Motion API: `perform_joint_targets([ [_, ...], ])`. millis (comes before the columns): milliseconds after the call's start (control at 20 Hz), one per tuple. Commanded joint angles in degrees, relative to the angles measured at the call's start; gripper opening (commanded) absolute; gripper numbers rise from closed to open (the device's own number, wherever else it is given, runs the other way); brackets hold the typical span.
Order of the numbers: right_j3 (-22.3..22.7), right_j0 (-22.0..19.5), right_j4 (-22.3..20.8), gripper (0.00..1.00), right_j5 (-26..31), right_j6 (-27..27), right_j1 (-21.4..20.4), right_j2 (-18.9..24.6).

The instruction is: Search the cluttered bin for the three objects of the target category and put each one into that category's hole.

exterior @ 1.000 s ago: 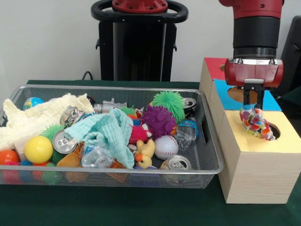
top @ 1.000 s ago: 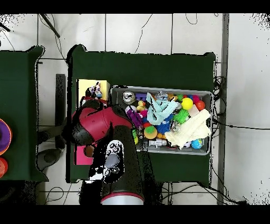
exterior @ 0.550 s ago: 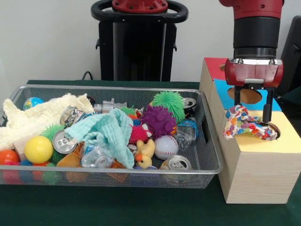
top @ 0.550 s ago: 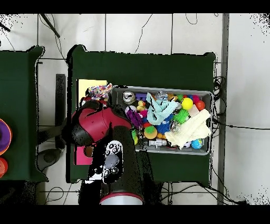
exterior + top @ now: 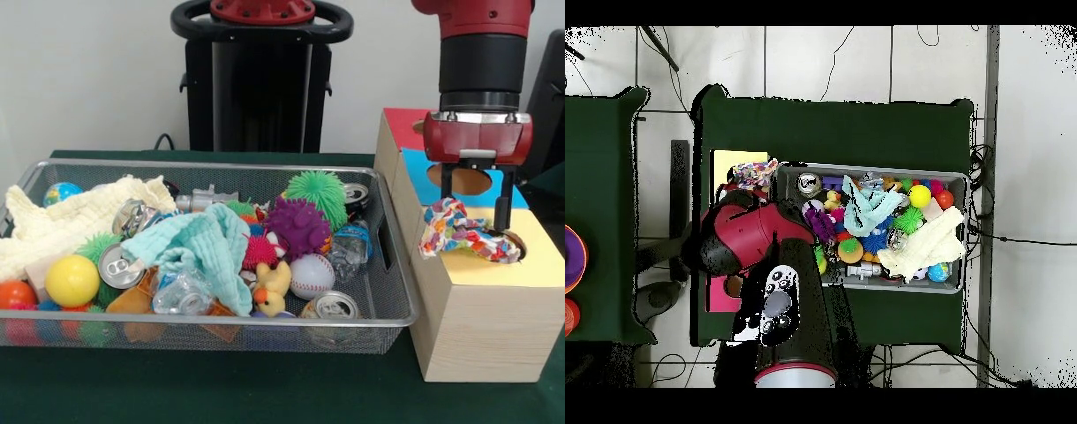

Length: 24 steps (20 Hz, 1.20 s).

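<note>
The gripper (image 5: 477, 194) hangs spread wide, holding nothing, above the multicoloured cloth — which lies on the box's yellow section (image 5: 494, 265), apparently draped into the hole at its 3 o'clock end.

Cloth lies on box (image 5: 481, 327), right of bin (image 5: 388, 305).

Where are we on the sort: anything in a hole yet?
Not quite. The gripper is open above the yellow-topped box, and the multicoloured cloth lies draped across the top, one end at the hole, not through it. Box contents can't be seen. The wire bin is full of clutter.
</note>
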Motion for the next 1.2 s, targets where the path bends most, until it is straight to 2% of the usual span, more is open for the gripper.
perform_joint_targets([
  [50,2.5,-0.1,2.8,1.00,4.9,4.8,2.1,1.2],
  [700,1.6,1.9,4.8,1.00,2.3,6.4,3.0,-0.6],
  [750,1.7,1.9,5.1,0.00,1.8,6.6,3.0,-0.6],
  [1200,-2.8,6.7,7.6,0.00,1.3,8.7,6.4,-4.7],
])
